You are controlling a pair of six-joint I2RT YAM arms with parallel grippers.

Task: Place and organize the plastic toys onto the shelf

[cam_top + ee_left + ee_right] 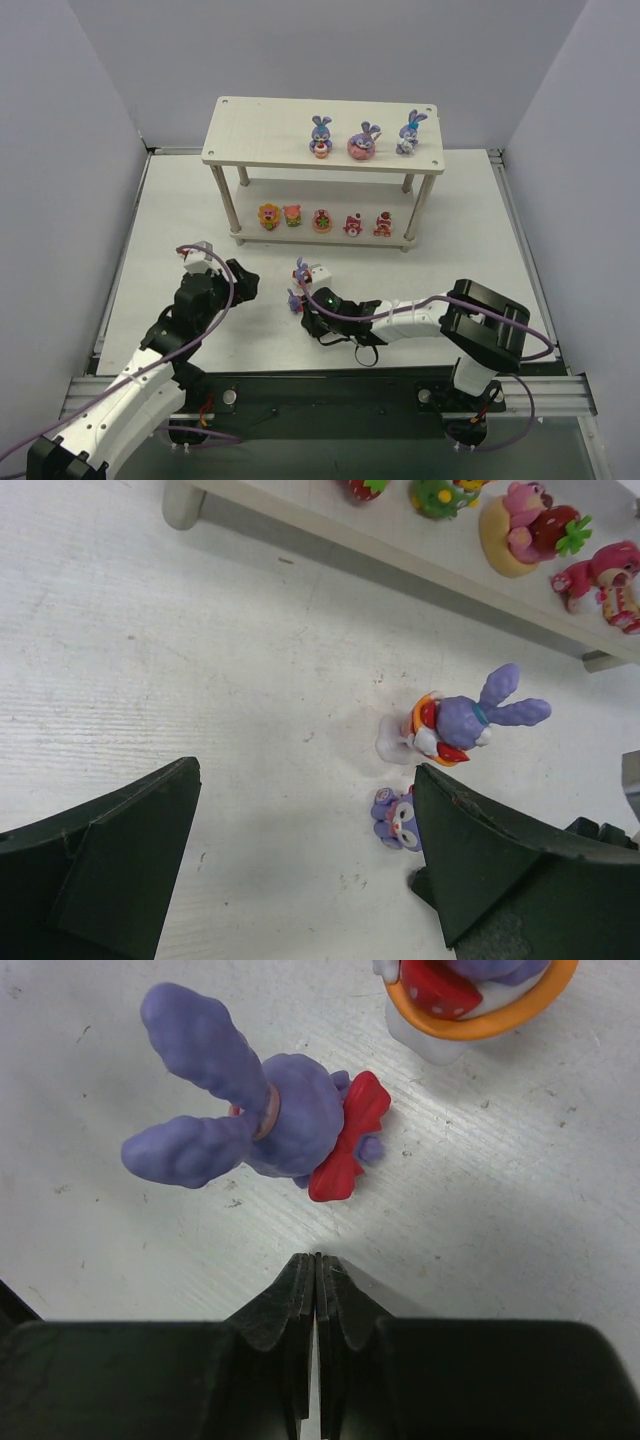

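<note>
Bunny (290, 1118) just beyond right hand (316, 1262)

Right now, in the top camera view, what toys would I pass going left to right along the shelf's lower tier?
In order: orange-yellow toy → pink-and-green toy → pink toy with an orange rim → first red-pink toy → second red-pink toy.

The shelf (260, 135) is pale cream. Its top tier holds three purple-blue bunnies (363, 143); its lower tier, yellow, orange, pink and red toys (322, 221). Before the shelf, one purple bunny (295, 1110) wears a red bow (345, 1150); a second bunny (458, 723), an orange ring (480, 1028) with white-dotted red.
</note>
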